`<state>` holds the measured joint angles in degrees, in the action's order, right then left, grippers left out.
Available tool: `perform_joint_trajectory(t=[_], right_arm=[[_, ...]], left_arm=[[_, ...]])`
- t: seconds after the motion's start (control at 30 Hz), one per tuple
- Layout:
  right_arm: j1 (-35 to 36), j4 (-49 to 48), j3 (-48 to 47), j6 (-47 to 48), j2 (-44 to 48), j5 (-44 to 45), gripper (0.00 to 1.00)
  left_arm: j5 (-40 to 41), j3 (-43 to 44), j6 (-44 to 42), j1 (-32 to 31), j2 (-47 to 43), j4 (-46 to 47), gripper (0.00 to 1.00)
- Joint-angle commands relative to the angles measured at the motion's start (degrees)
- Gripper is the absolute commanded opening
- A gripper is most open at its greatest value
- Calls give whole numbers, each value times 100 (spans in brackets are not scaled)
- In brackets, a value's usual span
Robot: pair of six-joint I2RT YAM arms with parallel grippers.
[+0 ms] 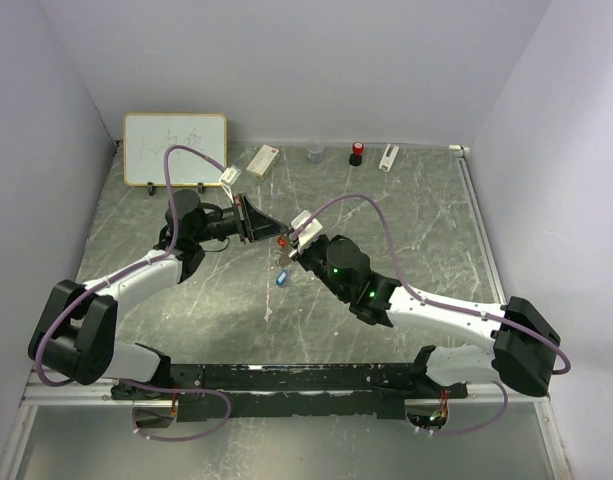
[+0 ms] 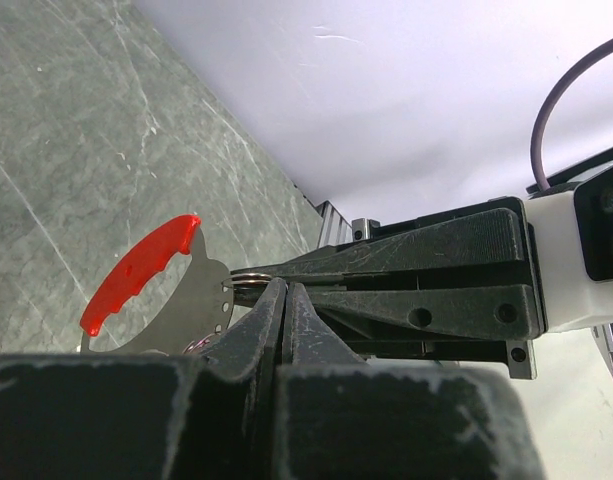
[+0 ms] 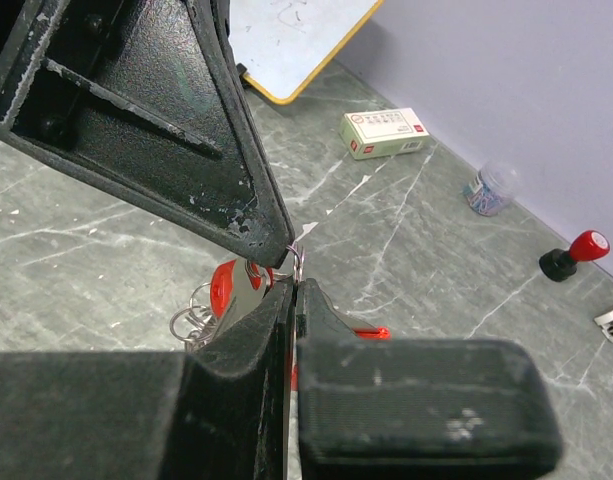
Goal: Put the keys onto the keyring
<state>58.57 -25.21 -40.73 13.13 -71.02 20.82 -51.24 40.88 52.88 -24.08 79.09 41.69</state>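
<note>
On my feed the table [image 1: 406, 220] is grey-green stone with white veins, and the walls [image 1: 286, 60] are pale lilac. The keyring [image 2: 136, 272] shows a bright red fob against silver metal. One key [image 1: 282, 280] tag is blue. At the far left, the whiteboard [image 1: 174, 149] is white with a yellow frame. The far box [image 3: 385, 133] is white with red print, and the stamp [image 3: 574, 255] is red on black. The left arm [image 1: 136, 275] and right arm [image 1: 446, 310] are white with black joints and purple cables [image 1: 354, 196].
</note>
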Motion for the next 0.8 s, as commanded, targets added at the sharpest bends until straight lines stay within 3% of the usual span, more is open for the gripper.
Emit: perform_joint_trajectory(t=[0.0,0.03,0.17,0.27,0.57,0.77], right_arm=[[20,-124,-189,17,6,-72,0],[16,-112,-202,3,-4,-51,0],[19,-50,-235,-10,9,-19,30],[15,-39,-197,-35,125,-1,43],[23,474,204,-283,1171,223,47],[16,837,530,-398,2087,485,48]], left_arm=[[-264,269,-92,-53,-168,-20,7],[-271,277,-109,-53,-166,-39,7],[-259,343,-210,-52,-165,-142,7],[-216,448,-438,-53,-191,-374,7],[154,865,-1445,-53,-438,-1369,7],[163,872,-1642,-53,-532,-1224,7]])
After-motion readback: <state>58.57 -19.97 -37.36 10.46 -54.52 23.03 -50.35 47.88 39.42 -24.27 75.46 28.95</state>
